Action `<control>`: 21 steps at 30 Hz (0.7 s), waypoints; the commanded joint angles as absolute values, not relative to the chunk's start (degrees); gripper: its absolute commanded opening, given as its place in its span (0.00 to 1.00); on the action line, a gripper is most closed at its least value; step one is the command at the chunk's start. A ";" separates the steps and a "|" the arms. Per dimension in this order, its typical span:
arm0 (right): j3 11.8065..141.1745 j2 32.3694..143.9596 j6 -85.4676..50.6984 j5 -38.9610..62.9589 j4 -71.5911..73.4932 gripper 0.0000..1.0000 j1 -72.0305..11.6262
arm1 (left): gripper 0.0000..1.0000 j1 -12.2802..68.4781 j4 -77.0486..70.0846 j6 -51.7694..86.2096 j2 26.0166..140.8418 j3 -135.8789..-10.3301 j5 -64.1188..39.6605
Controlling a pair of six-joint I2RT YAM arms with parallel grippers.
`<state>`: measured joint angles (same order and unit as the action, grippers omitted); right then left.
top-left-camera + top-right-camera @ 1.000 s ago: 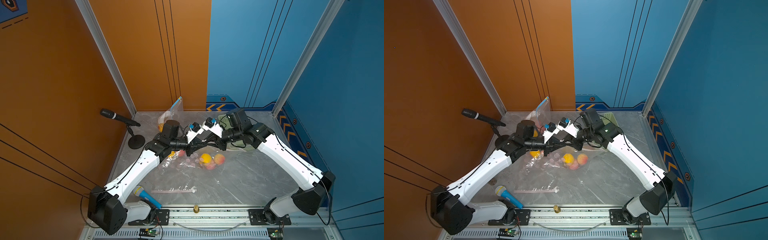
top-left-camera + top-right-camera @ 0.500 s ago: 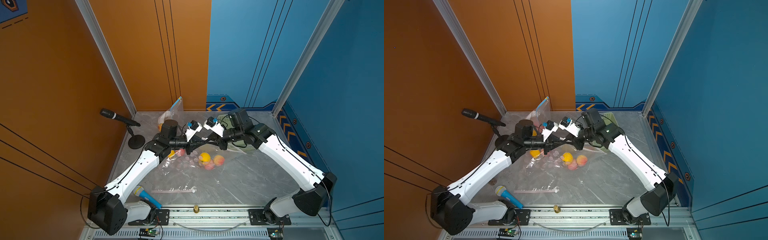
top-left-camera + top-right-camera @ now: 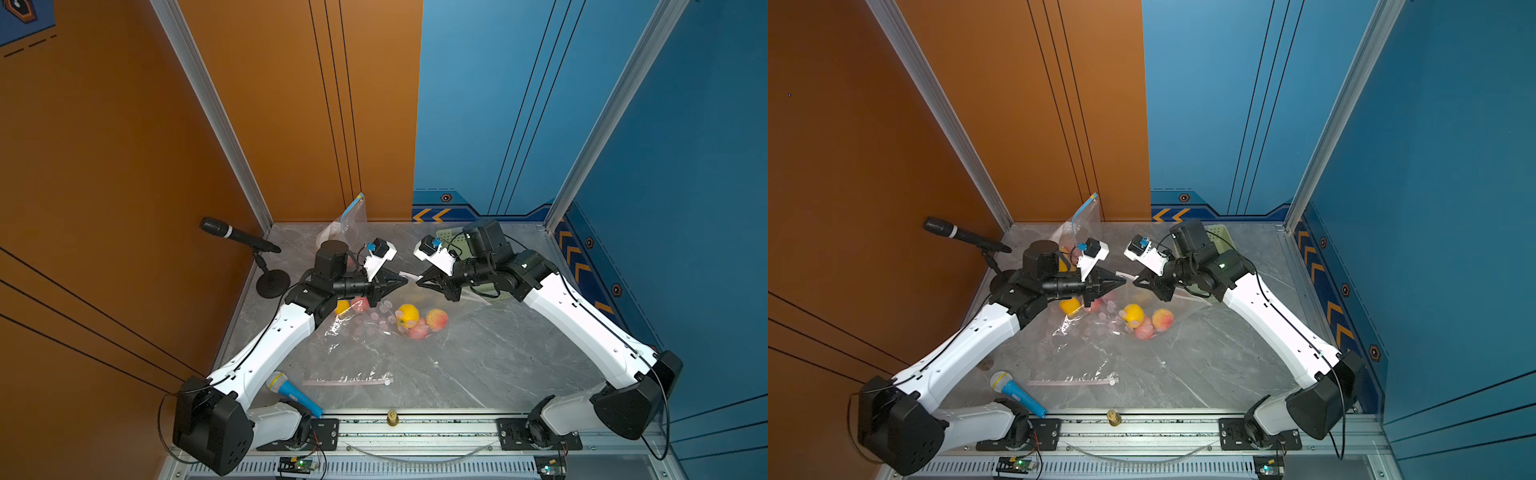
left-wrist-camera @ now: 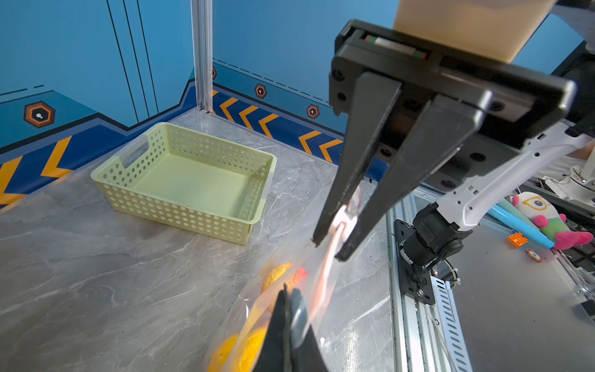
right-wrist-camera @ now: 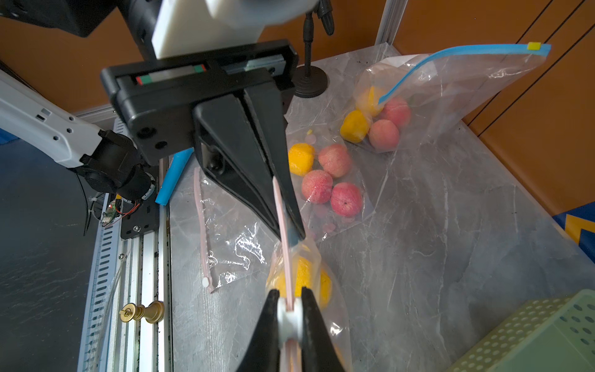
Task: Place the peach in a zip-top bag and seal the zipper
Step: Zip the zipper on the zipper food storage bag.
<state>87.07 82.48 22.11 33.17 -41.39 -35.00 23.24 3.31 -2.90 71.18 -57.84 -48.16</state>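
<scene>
Two grippers meet almost tip to tip above the grey table (image 3: 478,365) in both top views. The left gripper (image 3: 402,282) and the right gripper (image 3: 420,279) face each other, with a pink zipper strip (image 3: 409,274) bridging the small gap between them. From up here their grip is hard to judge. Below them the clear zip-top bag (image 3: 455,311) sags onto the tabletop. The peach (image 3: 437,319) appears to lie inside it, touching a pinker fruit and just beside a yellow fruit (image 3: 407,313). In the left wrist view the left gripper (image 4: 288,291) has its fingers pressed flat together on the bag's top edge. Opposite it, the right gripper (image 4: 331,247) pinches the white slider (image 4: 346,220) that rides on the strip. A pale green basket (image 4: 177,214) stands on the table behind, apart from the bag. In the right wrist view the right gripper (image 5: 290,293) is closed against both sides of the slider (image 5: 289,317). From there the strip (image 5: 283,219) runs taut into the left gripper (image 5: 295,232), whose fingers squeeze it with no gap. The yellow fruit (image 5: 310,283) shows through the film just under the strip, and the peach cannot be made out here. Farther off, a second bag (image 5: 331,222) lies flat with an orange fruit and several peaches inside. A blue-zippered bag (image 5: 467,87) of fruit leans against the orange wall.
</scene>
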 commanded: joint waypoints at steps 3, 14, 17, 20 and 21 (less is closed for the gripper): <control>85.06 80.23 22.62 31.88 -44.91 0.12 -33.13 | 0.00 20.16 0.02 -0.10 68.90 -55.26 -45.67; 81.82 78.46 22.01 32.20 -45.00 0.13 -31.07 | 0.00 17.25 -3.36 3.40 67.42 -52.72 -43.19; 81.05 78.15 21.69 32.22 -44.99 0.13 -30.70 | 0.00 16.80 -4.04 4.02 67.08 -52.21 -42.55; 80.18 77.65 21.28 32.15 -44.82 0.13 -30.28 | 0.00 16.34 -4.19 4.52 66.80 -51.95 -42.11; 79.95 77.51 21.18 32.20 -44.61 0.13 -30.16 | 0.00 16.21 -4.21 4.67 66.80 -52.01 -42.12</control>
<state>81.36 79.59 22.04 33.15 -41.54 -31.05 17.65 -2.61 3.36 68.18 -52.64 -44.91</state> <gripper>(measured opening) 0.134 0.049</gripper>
